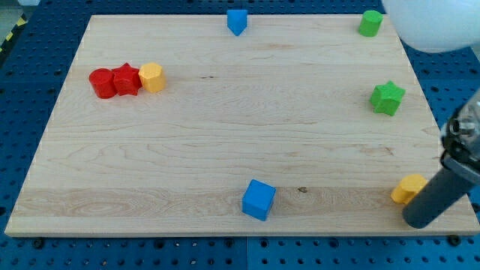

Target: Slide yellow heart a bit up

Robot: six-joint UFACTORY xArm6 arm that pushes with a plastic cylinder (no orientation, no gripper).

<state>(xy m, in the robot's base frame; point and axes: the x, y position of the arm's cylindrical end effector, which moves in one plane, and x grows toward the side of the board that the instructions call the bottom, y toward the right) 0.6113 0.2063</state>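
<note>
My tip (417, 222) is the nearest thing to the camera, a dark rod coming down at the counter's (225, 135) bottom right corner, close to its bottom edge. There is no gripper on this arm, so nothing opens or closes; the rod only pushes.

The yellow heart (409, 188) lies right beside the rod, against its left and upper side, near the counter's right edge. Whether they touch I cannot tell, since the rod covers part of the block. The heart sits just toward the view's top and slightly left of my tip. That is the relation that matters: a push toward the counter's top edge would, in my judgement, carry the heart the right way, though a small shift left first might centre the contact.

Elsewhere, a blue cube (259, 199) rests near the bottom edge. A green star (387, 97) stands up the right side, well apart from the heart.
</note>
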